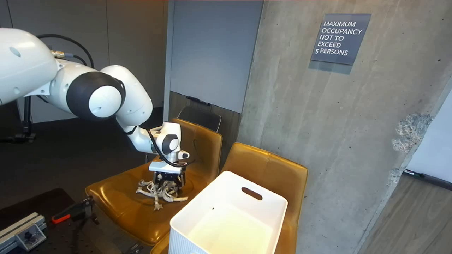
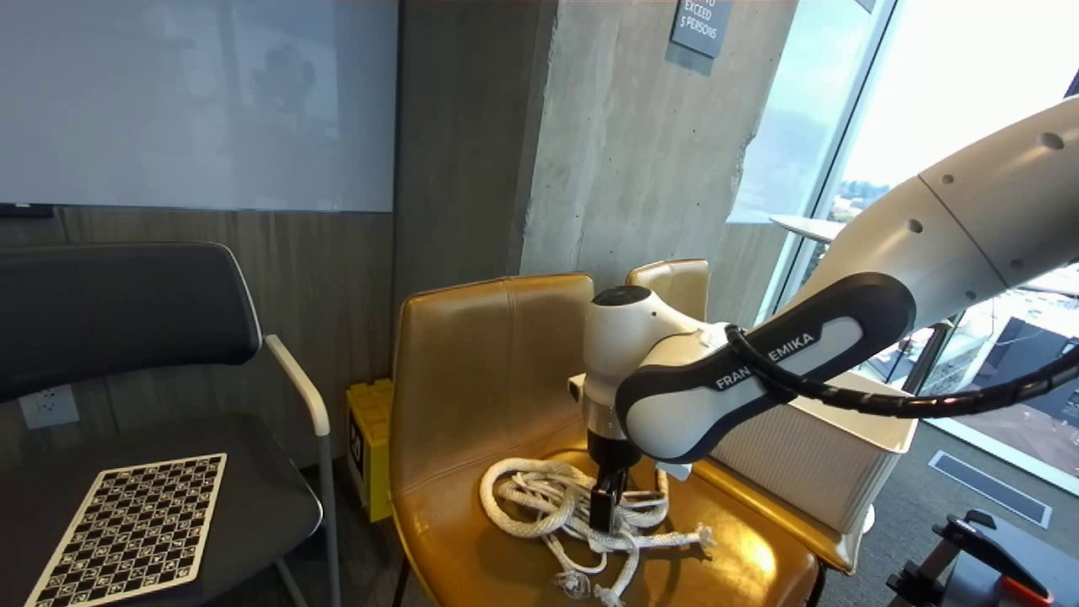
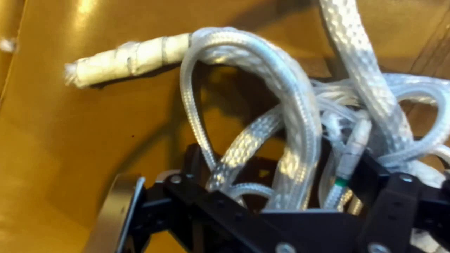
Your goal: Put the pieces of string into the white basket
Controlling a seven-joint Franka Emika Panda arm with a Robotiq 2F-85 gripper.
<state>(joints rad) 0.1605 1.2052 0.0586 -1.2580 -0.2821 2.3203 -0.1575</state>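
Cream-white string (image 3: 304, 112) lies ungripped between my pincer's (image 3: 280, 159) jaws, spread wide, presumably to gather plenty at once; the white basket (image 1: 229, 192) near the pincer should shorten my carry.

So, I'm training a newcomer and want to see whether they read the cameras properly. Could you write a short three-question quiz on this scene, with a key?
1. Multiple choice: What color is the chair under the pieces of string?
A) black
B) tan
C) white

2. True or false: The hand stands open.

3. Short answer: Given the task, what would be a sensible next move?

Key:
1. B
2. True
3. Probably shutting the hand on the pieces of string, then lifting them toward the white basket.
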